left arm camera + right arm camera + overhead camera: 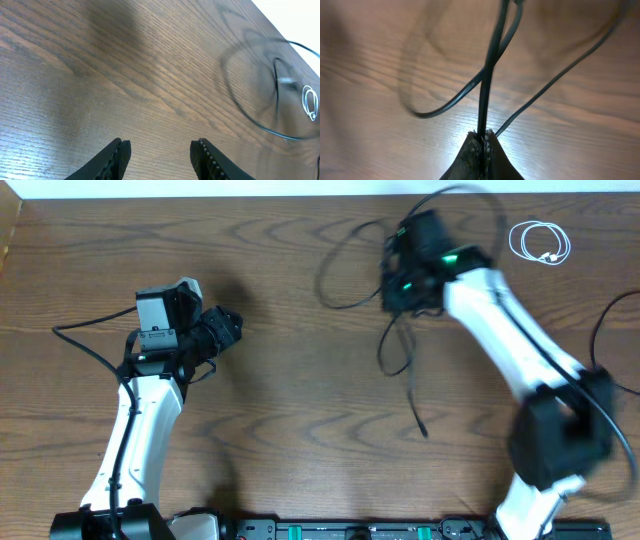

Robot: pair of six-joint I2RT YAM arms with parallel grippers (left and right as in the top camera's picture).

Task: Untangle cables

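The black cable (345, 275) loops across the table's far middle, and one end trails down to a small plug (425, 434). My right gripper (398, 280) is shut on it; in the right wrist view the cord (489, 70) runs straight out from the pinched tips (482, 135), with other strands crossing above the wood. The white cable (540, 242) lies coiled at the far right, apart from the black one. My left gripper (228, 330) hovers over bare wood at the left. It is open and empty (161, 146), with the blurred black loop (235, 95) and white coil (311, 102) far ahead of it.
The table's far edge (300, 197) meets a white wall. A thick black arm wire (85, 340) runs left of the left arm, and another (608, 320) lies at the right edge. An equipment bar (350, 530) lines the front edge.
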